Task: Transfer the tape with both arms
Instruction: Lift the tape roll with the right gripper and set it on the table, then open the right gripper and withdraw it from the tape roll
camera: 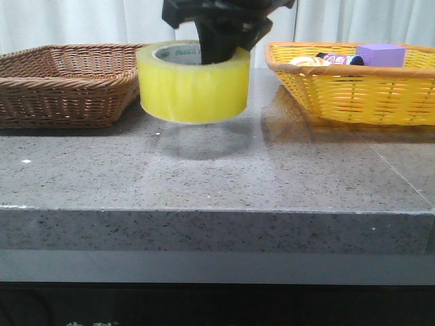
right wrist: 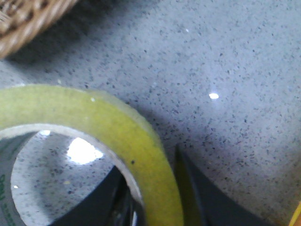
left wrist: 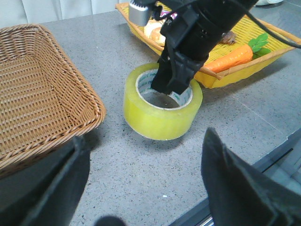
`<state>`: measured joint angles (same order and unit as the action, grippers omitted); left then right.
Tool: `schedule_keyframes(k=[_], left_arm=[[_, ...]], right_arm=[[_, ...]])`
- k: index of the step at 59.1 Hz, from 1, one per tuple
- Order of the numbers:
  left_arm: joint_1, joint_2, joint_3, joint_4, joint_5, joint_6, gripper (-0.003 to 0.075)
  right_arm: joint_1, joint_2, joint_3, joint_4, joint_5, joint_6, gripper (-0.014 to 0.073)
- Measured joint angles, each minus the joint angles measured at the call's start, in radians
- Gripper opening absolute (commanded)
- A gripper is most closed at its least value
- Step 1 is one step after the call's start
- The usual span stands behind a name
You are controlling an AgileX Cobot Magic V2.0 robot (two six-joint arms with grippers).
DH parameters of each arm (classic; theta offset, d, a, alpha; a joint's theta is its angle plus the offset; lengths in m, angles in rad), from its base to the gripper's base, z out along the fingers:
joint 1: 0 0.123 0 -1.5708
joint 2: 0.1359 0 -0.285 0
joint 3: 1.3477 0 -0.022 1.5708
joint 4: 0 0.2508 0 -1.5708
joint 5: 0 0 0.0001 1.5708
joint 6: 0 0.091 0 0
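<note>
The tape [camera: 194, 88] is a fat yellow roll with a white core and green lettering. It hangs a little above the grey table, with its shadow beneath it, between the two baskets. My right gripper [camera: 224, 41] comes down from above and is shut on the roll's wall, one finger inside the core and one outside, as the right wrist view [right wrist: 155, 188] shows. The left wrist view shows the tape [left wrist: 160, 115] and the right gripper [left wrist: 176, 80] ahead of my left gripper [left wrist: 146, 179]. The left gripper is open, empty and short of the roll.
A brown wicker basket [camera: 68, 81] stands at the back left, empty. A yellow basket [camera: 353, 88] at the back right holds a purple block [camera: 380, 54], a carrot [left wrist: 230, 57] and other small items. The table's front edge [camera: 217, 212] runs across the front view.
</note>
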<state>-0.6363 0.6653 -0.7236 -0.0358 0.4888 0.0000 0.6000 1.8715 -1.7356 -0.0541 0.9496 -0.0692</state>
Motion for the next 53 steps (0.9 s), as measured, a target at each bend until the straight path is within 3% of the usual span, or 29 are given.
schedule_keyframes(k=[17,26,32,53], left_arm=[[0.0,0.0,0.0,0.0,0.0,0.0,0.049],[0.0,0.0,0.0,0.0,0.0,0.0,0.049],[0.0,0.0,0.0,0.0,0.0,0.0,0.049],[0.0,0.003,0.0,0.0,-0.008,0.0,0.049]], right_arm=[[0.0,0.07,0.013,-0.014,-0.02,0.0,0.0177],[0.0,0.083,0.013,-0.014,-0.022,0.0,0.0399],[0.0,0.079,0.002,-0.014,-0.025,0.004,0.0483],[-0.008,-0.164,0.014,0.003,-0.01,0.069,0.0443]])
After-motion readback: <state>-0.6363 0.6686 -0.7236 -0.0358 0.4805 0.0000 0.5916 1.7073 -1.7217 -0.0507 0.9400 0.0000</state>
